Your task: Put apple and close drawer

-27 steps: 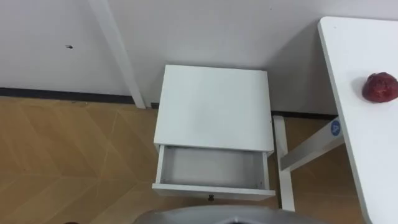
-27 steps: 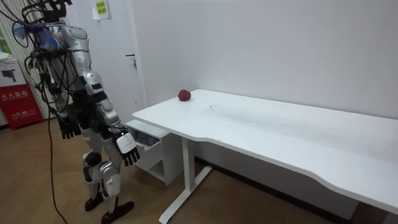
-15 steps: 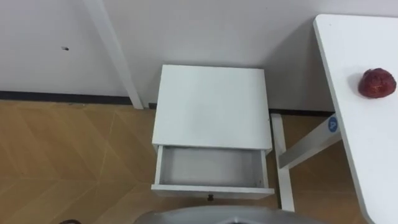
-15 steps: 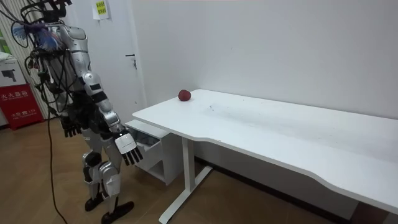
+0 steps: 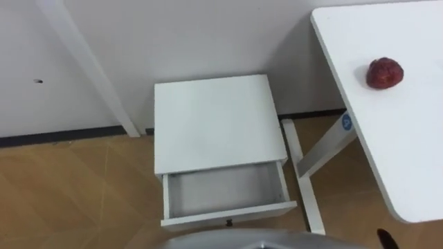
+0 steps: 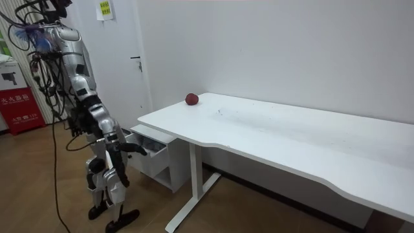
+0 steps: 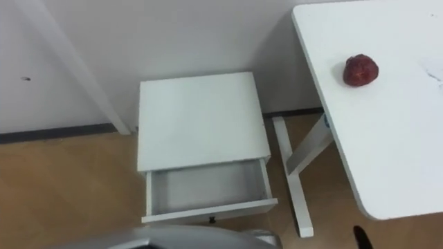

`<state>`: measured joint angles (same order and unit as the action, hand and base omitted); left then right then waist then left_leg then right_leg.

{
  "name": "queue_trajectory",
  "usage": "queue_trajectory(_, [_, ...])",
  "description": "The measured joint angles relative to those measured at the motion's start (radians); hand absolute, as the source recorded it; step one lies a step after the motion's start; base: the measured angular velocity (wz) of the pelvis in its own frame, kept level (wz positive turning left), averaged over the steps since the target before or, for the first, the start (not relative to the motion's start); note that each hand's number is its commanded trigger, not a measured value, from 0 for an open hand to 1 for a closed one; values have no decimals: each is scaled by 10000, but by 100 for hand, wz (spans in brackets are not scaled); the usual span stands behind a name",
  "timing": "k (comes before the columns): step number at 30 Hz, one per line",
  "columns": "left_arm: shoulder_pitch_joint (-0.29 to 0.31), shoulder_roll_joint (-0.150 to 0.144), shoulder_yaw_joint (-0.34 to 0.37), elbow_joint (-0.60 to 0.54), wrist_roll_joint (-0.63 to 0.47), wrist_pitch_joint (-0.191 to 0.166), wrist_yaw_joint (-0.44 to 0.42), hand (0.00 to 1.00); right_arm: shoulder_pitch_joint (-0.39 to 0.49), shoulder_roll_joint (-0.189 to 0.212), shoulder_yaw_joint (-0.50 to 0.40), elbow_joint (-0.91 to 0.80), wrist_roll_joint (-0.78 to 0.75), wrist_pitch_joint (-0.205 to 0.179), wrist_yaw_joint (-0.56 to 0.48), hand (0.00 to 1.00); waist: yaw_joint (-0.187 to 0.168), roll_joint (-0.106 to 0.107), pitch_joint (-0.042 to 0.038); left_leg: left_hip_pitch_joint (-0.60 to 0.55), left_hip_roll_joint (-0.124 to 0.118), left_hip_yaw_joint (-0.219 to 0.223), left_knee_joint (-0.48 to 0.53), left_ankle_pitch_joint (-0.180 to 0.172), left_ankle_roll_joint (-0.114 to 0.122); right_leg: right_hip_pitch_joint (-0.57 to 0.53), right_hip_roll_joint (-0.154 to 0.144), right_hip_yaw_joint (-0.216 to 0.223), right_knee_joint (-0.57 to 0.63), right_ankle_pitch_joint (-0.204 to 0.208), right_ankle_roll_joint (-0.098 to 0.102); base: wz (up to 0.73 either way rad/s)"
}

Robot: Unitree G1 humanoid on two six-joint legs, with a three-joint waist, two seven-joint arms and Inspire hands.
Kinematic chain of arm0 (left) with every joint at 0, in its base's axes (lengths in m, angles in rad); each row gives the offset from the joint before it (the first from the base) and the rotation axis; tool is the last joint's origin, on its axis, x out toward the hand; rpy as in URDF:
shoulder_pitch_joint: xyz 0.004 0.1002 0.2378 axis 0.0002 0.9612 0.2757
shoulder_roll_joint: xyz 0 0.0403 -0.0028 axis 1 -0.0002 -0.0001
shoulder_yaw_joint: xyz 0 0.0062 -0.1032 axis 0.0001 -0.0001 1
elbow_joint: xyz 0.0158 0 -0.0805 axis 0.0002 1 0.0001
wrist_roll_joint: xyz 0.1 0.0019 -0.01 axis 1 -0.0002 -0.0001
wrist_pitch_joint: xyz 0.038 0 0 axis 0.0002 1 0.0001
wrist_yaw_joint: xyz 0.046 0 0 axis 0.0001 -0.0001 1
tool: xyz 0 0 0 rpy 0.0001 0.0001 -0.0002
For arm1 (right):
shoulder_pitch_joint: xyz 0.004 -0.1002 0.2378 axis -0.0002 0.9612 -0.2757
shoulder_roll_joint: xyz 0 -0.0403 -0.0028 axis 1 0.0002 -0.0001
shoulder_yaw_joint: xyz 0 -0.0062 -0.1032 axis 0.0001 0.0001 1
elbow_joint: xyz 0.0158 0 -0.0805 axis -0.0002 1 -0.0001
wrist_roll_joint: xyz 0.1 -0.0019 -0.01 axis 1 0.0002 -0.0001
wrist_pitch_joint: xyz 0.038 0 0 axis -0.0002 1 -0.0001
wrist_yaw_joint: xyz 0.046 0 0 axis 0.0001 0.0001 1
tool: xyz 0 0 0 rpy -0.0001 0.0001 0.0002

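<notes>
Nothing of the task is done. The apple (image 5: 384,72) lies on the worktop (image 5: 408,173) near its far corner. The drawer (image 5: 225,196) of the white cabinet (image 5: 214,117) stands open and empty. The right robot hand (image 6: 134,149) is held out flat and empty (fetching, placing and closing all remain).

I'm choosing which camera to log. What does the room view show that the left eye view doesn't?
Room view: the robot standing before the open drawer, and a red sign at the room view's left. Left eye view: the drawer's inside, with nothing in it, and the cabinet top. Both: the apple lying on the white desk, apart from the drawer.
</notes>
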<state>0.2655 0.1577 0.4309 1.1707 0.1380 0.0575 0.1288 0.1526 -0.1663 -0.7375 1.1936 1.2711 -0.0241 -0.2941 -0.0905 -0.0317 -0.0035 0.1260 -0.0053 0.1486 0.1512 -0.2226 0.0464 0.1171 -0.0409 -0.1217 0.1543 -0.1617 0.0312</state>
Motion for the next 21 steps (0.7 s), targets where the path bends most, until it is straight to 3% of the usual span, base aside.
queue_trajectory(2, [13,144,0,-53,-29,3,-2,0,46,-10,-189,-247,818,-82,-370,0,-89,-138,-30,5,8,29,14,0,0,0,2,-6,21,0,0,0])
queue_trajectory(6, [39,178,18,-191,-46,17,-32,0,-38,-95,-504,-1183,1416,-122,-1112,0,-135,-278,-13,-16,32,145,22,0,2,-178,10,102,250,0,0,-9])
queue_trajectory(12, [96,209,-22,-658,-64,13,-26,0,-500,-529,-949,-2681,1682,-746,-2849,0,-295,-350,-7,-278,38,195,171,-16,27,-401,2,82,334,2,-3,-1])
queue_trajectory(15, [217,221,-9,-993,33,1,-20,0,-651,-830,-1132,-3737,1518,-913,-3676,0,-438,-376,-21,-428,36,189,171,0,26,-527,1,75,325,2,-3,2])
queue_trajectory(21, [302,209,-62,-1204,98,-231,-17,0,-694,-1401,-1133,-6477,-500,-1450,-5342,0,-457,-453,-7,-548,-14,168,127,6,19,-675,18,42,322,2,-3,0])
